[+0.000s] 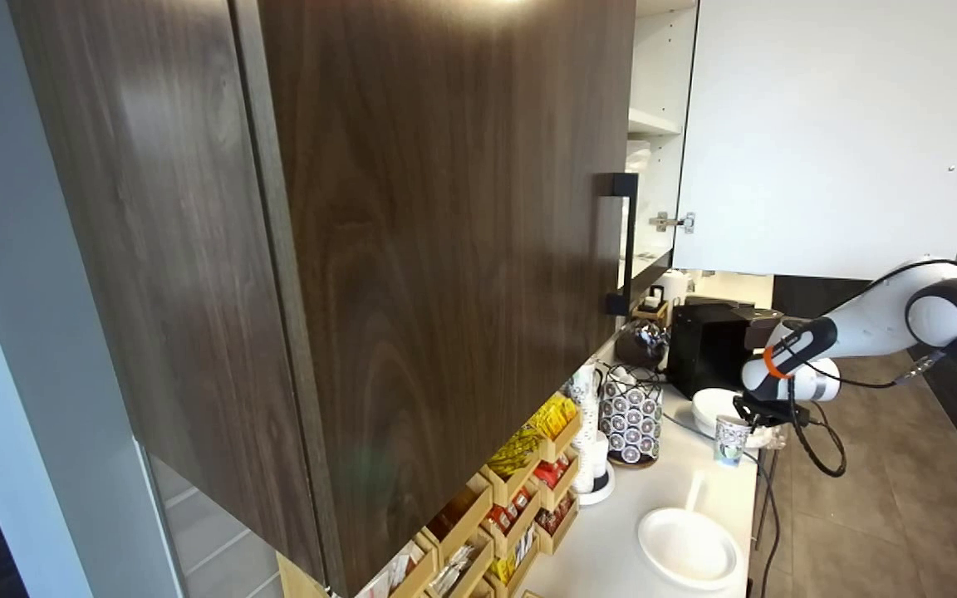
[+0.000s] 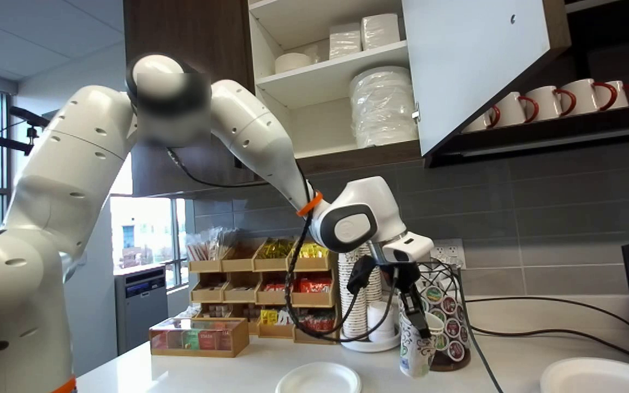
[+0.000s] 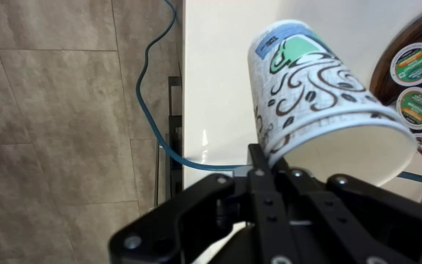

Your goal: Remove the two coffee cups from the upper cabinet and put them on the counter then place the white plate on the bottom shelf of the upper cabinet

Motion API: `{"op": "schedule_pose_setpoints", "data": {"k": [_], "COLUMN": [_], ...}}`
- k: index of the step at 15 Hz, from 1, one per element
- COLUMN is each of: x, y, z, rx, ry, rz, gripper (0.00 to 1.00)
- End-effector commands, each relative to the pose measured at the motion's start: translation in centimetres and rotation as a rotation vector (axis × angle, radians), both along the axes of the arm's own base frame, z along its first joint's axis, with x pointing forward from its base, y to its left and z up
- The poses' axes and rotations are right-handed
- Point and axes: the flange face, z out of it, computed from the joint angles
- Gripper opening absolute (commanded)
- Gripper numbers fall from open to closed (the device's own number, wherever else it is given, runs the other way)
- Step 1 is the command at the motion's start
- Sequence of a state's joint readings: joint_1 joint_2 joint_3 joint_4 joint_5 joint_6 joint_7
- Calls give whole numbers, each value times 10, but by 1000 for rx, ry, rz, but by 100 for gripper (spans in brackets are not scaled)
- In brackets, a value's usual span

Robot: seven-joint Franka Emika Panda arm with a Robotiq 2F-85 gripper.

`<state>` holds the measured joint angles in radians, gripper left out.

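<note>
- Two patterned paper cups [image 3: 299, 80], nested so that a doubled rim shows, fill the middle of the wrist view; their open mouth turns toward the camera.
- The hand [image 3: 269, 158] is clamped on that rim, with one finger outside the wall and one inside the mouth.
- Below them spreads the whitish surface [image 3: 214, 91]; a blue cable [image 3: 147, 57] runs across it and out past its edge, above the tiled floor [image 3: 68, 110].
- Coffee pods [image 3: 414, 63] stand near the cups on a dark round base [image 3: 379, 73].
- In an exterior view, a brown wood-grain door [image 1: 453, 249] hides much of the white cabinet [image 1: 660, 75]; a strip of the bottom shelf [image 1: 651, 251] shows, beside a white door [image 1: 844, 124] standing open.
- The white plate [image 1: 689, 548] lies flat on the surface, apart from the cups; a white dish [image 1: 711, 405] shows just beyond them.
- In an exterior view, the cabinet holds a plastic-wrapped stack [image 2: 383, 106] low down and smaller packs [image 2: 380, 31] above.
- White mugs [image 2: 544, 103] with red handles line a dark shelf [image 2: 582, 126].
- The cups tilt slightly here; whether their base touches the surface is hard to judge.
</note>
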<state>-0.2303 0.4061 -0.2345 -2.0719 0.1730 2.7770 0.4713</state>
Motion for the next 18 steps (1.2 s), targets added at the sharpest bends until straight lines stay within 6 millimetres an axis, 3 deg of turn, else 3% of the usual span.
{"op": "schedule_pose_setpoints", "data": {"k": [1, 8, 16, 18], "x": [42, 82, 91, 92], "y": [-14, -32, -32, -30], "z": [-23, -52, -74, -76], "rx": [47, 32, -17, -17], "ry": [-27, -35, -11, -6], "rz": [-70, -120, -109, -103], "gripper": [1, 1, 1, 31]}}
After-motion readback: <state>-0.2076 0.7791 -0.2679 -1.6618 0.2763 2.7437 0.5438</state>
